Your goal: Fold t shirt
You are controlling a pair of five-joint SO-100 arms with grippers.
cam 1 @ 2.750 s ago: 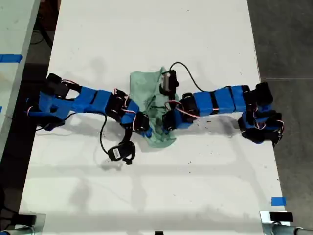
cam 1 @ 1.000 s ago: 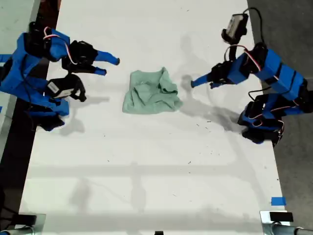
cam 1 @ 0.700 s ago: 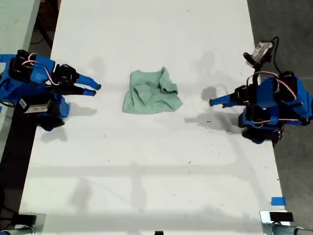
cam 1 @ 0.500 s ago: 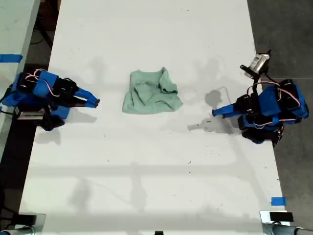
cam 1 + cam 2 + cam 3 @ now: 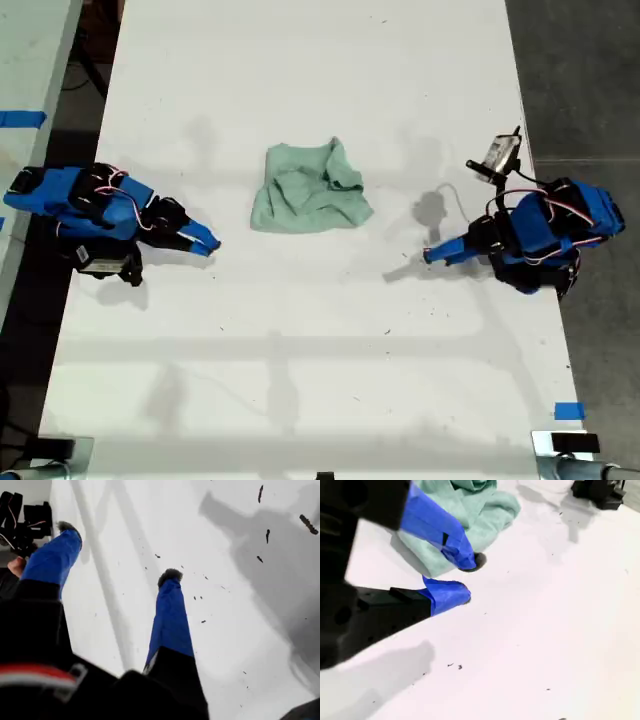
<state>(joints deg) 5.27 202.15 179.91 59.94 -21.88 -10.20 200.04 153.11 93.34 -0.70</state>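
Exterior view: pale mint-green wrinkled cloth t shirt (image 5: 308, 190) bunched, untouched. My first gripper (image 5: 118, 551) wide, my second gripper (image 5: 465, 577) narrowly parted, both empty. Next: reach, flatten.

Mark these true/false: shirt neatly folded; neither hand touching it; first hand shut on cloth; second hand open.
1. The t shirt is neatly folded. False: it lies bunched and wrinkled on the table.
2. Neither hand touches the t shirt. True.
3. My first hand is shut on cloth. False: it is open over bare table, holding nothing.
4. My second hand is open. True: its jaws stand apart, short of the t shirt.
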